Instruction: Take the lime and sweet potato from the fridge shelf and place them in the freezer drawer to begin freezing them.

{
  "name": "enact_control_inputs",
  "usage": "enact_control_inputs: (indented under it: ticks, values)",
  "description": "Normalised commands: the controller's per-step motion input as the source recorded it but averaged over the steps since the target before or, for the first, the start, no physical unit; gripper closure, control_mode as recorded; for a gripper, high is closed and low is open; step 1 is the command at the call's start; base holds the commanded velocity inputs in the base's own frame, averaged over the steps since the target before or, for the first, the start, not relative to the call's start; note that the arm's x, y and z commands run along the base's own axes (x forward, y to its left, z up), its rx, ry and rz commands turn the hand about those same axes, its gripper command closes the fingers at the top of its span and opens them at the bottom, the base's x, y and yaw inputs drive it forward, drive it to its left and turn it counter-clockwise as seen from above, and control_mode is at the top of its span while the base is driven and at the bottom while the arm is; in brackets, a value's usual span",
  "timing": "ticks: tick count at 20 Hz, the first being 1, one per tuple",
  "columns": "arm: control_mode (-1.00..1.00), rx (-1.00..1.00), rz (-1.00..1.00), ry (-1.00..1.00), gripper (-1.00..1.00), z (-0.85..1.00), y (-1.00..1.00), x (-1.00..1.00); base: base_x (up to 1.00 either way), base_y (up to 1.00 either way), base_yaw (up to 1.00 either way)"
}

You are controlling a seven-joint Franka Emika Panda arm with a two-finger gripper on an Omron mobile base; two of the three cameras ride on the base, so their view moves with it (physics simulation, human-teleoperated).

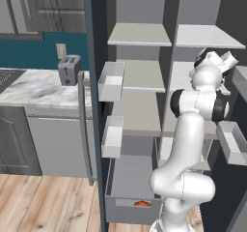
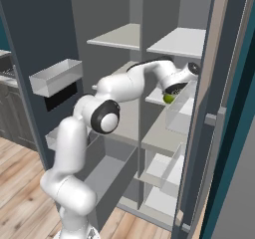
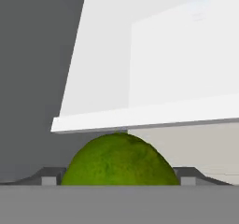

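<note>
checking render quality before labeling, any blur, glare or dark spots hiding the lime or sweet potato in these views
Hand view: the lime is sharp and evenly lit, its lower part hidden behind the grey gripper; no glare. Right base view: the lime is a small green patch shaded under the gripper. Left base view: the sweet potato sits in the dim freezer drawer, only its top showing; flat lighting, no blur.

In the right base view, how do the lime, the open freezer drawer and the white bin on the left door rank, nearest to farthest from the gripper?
1. lime, at the gripper.
2. white bin, far left on the door.
3. freezer drawer, low, beside the arm's base.
</note>
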Motion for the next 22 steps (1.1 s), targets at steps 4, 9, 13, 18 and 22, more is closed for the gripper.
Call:
enact_control_inputs:
  ticks: [4,9,13,18,22]
  values:
    - [-1.0,0.0,0.11,0.03,1.0,-0.14,0.46,-0.74,0.0,0.0,0.0]
    - [-1.0,0.0,0.11,0.03,1.0,-0.27,0.58,-0.75,0.0,0.0,0.0]
    - [-1.0,0.0,0.1,0.06,1.0,-0.23,0.71,-0.69,0.0,0.0,0.0]
    - [-1.0,0.0,0.1,0.09,1.0,-0.23,0.71,-0.56,0.0,0.0,0.0]
    - [-1.0,0.0,0.1,0.12,1.0,-0.2,0.73,-0.47,0.0,0.0,0.0]
